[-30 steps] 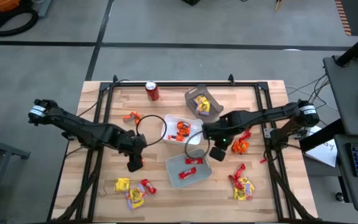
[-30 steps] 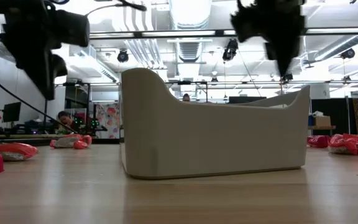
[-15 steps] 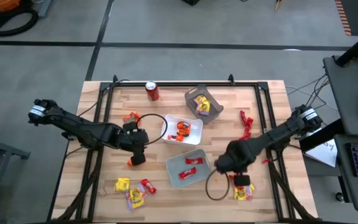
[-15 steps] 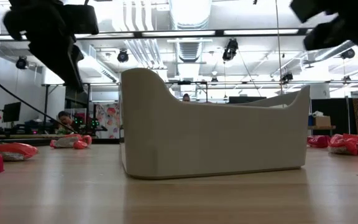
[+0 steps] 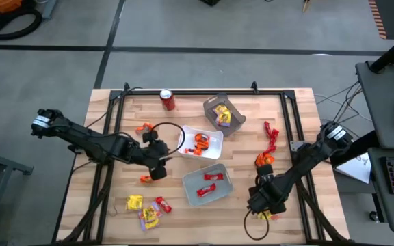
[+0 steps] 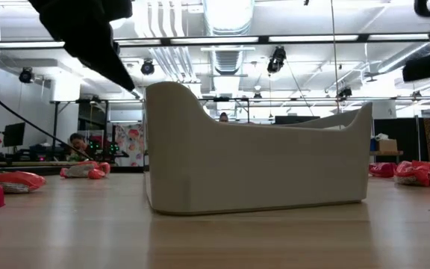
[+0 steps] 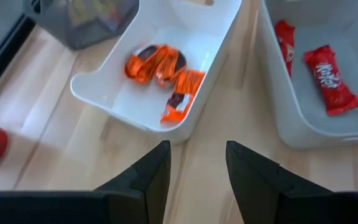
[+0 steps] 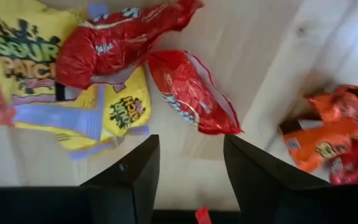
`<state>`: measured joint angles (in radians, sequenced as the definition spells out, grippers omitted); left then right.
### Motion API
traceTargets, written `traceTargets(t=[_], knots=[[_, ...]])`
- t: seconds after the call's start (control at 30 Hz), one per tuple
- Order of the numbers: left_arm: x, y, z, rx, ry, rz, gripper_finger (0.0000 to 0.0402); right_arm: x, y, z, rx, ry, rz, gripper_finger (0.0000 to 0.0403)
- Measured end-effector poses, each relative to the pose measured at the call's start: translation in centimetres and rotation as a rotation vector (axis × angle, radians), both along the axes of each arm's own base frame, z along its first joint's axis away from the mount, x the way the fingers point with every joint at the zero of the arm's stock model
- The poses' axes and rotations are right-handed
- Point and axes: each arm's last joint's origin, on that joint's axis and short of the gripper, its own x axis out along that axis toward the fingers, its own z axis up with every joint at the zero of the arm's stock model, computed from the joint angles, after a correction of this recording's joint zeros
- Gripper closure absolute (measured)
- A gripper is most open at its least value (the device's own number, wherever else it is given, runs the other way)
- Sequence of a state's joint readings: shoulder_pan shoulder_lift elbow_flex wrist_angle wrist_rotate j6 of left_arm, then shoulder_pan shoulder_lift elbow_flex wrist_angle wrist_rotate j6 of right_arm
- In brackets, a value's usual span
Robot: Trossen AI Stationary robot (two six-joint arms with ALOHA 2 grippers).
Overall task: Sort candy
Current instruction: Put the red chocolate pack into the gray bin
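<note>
The candy lies in groups. Orange pieces point(image 7: 160, 65) are in the white tray point(image 5: 211, 152), red ones point(image 7: 325, 70) in the grey tray point(image 5: 187, 183), yellow ones in the dark tray point(image 5: 232, 109). A loose near-right pile holds two red pieces point(image 8: 191, 93) and yellow ones point(image 8: 61, 106), with orange ones point(image 8: 331, 134) beside it. My right gripper point(image 8: 191, 152) points down, open, just above this pile point(image 5: 271, 208) and touching nothing. My left gripper point(image 7: 197, 158) hovers open left of the white tray point(image 7: 135, 115), tilted toward it. One orange piece point(image 5: 146, 179) lies on the table near it.
A red soda can point(image 5: 167, 100) stands at the far edge. More candy lies near left point(image 5: 146, 208), far left of the white tray point(image 5: 143, 128) and along the right side point(image 5: 271, 134). In the low view the grey tray point(image 6: 260, 161) fills the middle.
My right gripper has swung from beside the white tray toward the table's near right corner and come down over the loose pile, turning about its own axis. My left gripper has tipped up and turned a little toward the white tray, uncovering the orange piece on the table.
</note>
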<state>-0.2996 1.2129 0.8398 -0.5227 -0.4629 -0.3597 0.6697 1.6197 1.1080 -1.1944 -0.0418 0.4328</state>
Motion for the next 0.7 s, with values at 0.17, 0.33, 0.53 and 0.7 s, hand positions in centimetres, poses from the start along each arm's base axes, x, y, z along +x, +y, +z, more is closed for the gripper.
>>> traceTargets(t=[0.17, 0.33, 0.53, 0.7], knots=[[0.3, -0.1, 0.2, -0.003, -0.033, -0.007, 0.0262, -0.4, -0.4, -2.1, 0.022, -0.027, 0.056, 0.0238], [0.3, -0.1, 0.3, -0.004, -0.038, -0.006, 0.0262, -0.7, -1.3, -3.9, 0.028, -0.042, 0.061, 0.0247], [0.3, -0.1, 0.3, -0.005, -0.04, -0.007, 0.0262, -0.6, -2.2, -5.2, 0.074, -0.073, 0.014, 0.0269], [0.4, -0.1, 0.3, -0.008, -0.049, -0.006, 0.0262, -0.1, -2.8, -4.9, 0.068, -0.09, -0.018, 0.0331]])
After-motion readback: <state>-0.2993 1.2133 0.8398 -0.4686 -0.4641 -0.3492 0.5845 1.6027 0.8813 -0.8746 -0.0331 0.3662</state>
